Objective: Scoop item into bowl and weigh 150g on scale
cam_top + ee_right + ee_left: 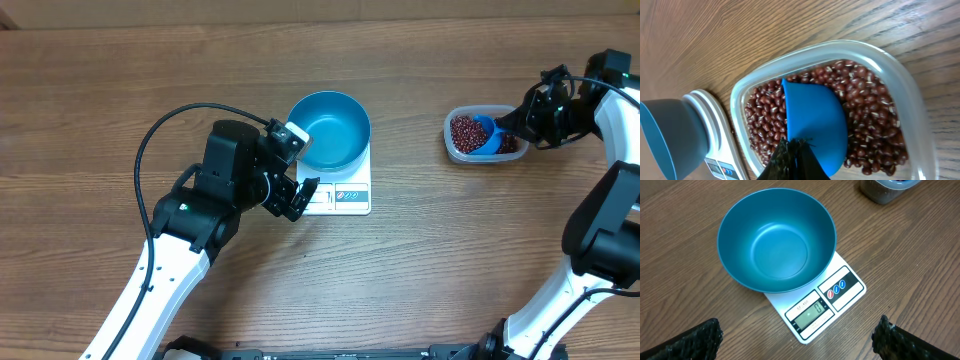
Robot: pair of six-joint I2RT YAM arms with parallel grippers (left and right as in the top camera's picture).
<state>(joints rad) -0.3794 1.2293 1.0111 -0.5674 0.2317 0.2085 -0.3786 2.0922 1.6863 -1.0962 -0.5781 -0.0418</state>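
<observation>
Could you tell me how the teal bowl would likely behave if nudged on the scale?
The bowl is empty, so probably light and easy to shift. It looks smooth and sits on the smooth white scale, so it may slide rather than grip. Its rim overhangs the scale, so a push near the rim could tip it.

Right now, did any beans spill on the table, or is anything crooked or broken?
Nothing stands out. The beans all lie inside the clear tub, with the blue scoop dipped in them. The teal bowl sits upright and empty on the white scale, and no beans show on the table.
</observation>
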